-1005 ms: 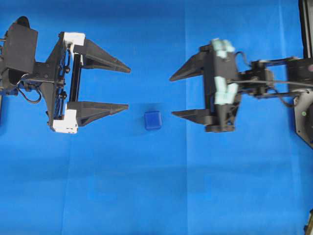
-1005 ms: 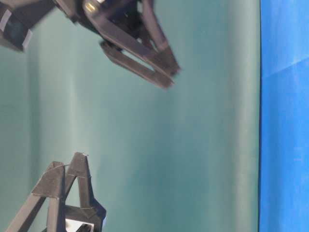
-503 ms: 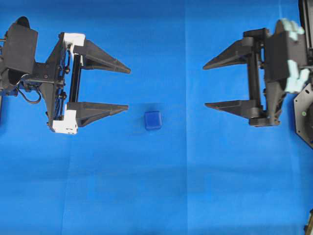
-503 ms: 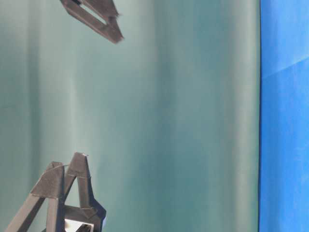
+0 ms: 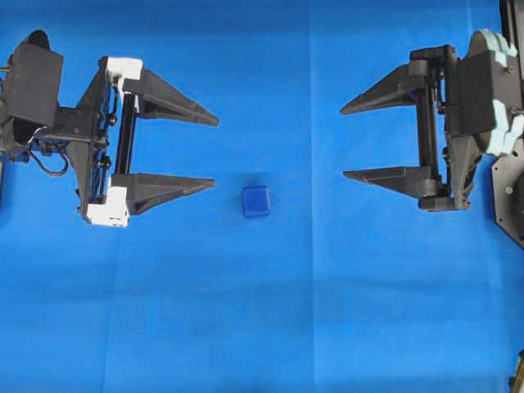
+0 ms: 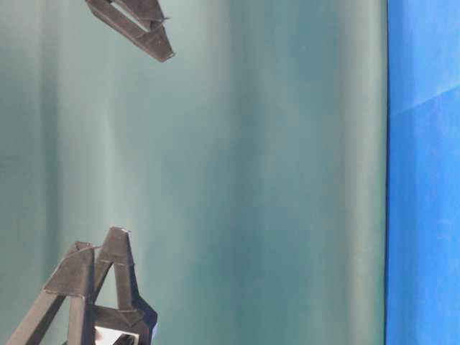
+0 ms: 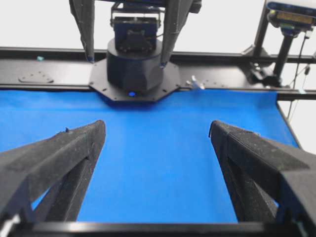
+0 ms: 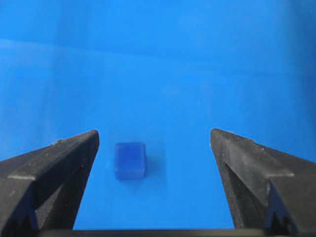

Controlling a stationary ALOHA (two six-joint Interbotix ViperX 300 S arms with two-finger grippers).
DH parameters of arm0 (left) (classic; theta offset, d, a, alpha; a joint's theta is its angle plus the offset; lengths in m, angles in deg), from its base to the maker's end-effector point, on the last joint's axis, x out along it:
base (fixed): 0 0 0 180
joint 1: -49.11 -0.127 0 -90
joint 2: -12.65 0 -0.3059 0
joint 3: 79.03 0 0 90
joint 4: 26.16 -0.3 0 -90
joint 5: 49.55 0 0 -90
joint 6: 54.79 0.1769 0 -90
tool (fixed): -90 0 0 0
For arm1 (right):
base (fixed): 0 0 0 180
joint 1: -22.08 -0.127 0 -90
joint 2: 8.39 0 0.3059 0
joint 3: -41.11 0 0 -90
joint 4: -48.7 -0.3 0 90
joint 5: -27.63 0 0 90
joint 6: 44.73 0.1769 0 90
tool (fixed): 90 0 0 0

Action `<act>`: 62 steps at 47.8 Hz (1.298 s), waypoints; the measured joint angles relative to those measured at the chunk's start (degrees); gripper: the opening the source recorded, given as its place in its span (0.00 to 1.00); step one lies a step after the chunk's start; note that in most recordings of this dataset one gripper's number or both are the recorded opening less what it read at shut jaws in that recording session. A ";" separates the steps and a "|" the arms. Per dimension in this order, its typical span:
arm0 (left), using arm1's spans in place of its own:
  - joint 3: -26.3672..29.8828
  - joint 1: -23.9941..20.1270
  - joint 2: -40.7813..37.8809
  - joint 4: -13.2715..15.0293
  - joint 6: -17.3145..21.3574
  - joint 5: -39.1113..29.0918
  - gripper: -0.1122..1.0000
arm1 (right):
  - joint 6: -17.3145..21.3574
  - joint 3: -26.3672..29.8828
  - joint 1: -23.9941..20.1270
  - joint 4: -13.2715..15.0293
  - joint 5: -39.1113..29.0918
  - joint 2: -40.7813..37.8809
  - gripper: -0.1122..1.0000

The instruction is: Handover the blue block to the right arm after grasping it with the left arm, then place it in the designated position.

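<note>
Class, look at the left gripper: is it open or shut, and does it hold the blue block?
Open and empty. The left gripper has its fingers spread wide apart, and the blue block lies on the blue cloth just beyond its tips, untouched.

One blue block (image 5: 255,201), one blue cloth (image 5: 246,327), seemingly two pincers: left (image 5: 215,151), right (image 5: 342,142).

no readable text, no labels (anywhere)
</note>
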 measured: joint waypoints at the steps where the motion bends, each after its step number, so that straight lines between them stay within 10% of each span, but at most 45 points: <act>1: 0.00 0.00 0.00 0.00 0.00 0.00 0.92 | 0.00 -0.09 0.09 0.09 0.26 0.09 0.84; 62: -0.09 0.09 0.00 0.00 0.00 0.09 0.92 | 0.00 -6.24 1.49 0.62 11.87 2.64 0.84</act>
